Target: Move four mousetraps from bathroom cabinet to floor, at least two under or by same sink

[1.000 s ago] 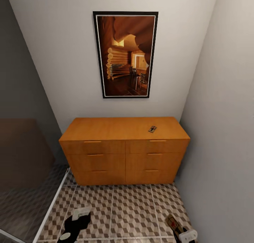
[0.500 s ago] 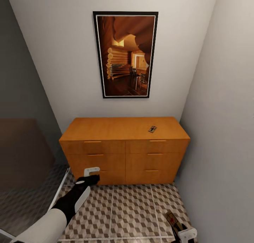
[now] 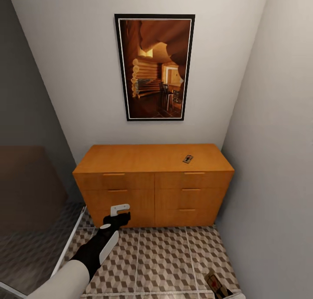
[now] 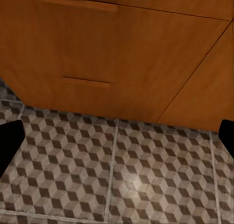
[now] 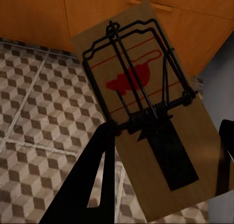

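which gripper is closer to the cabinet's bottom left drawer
Left. The left gripper is right in front of the cabinet at that drawer; the right gripper sits low by the wall, holding a mousetrap.

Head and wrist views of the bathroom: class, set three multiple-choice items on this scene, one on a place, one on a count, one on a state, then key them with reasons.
1. Where does the loose mousetrap lie?
A. On the cabinet top
B. On the floor tiles
C. In an open drawer

2. How many drawer fronts does the cabinet show in the head view?
A. Two
B. Four
C. Six

3. What is the right gripper doing?
A. Hanging open
B. Holding a mousetrap
C. Pulling a handle

Key:
1 A: the loose mousetrap sits on the cabinet top, toward its right end.
2 C: two columns of three.
3 B: the right gripper has its fingers closed on a second mousetrap.
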Motion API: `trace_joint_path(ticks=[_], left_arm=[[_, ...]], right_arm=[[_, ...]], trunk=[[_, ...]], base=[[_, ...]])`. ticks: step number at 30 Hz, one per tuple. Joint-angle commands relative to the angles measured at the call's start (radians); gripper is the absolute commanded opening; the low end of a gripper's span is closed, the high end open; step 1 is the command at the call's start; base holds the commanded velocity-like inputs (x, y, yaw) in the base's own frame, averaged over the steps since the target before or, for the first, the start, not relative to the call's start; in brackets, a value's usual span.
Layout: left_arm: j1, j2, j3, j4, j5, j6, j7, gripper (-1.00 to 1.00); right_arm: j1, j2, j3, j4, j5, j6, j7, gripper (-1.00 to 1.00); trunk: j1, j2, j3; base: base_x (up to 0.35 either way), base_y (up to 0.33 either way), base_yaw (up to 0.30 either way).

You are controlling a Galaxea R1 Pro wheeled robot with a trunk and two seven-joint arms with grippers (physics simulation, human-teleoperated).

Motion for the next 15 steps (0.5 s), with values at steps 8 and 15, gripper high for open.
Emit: trace_joint_path(ticks=[8,15], left_arm=[[-0.001,-0.001,-0.008,0.004,0.008,-0.041,0.009,1.00],[-0.001,-0.004,-0.009,0.006,0.008,-0.054,0.008,1.00]], right_arm=[[-0.001,0.000,0.000,0.002,0.005,-0.003,-0.001,-1.00],[-0.001,0.000,0.000,0.003,0.005,-0.003,-0.001,-1.00]], trunk=[[0.001,-0.002,-0.002],[0.001,-0.002,-0.002]], base=[[0.000,0.000,0.000],[0.000,0.000,0.000]])
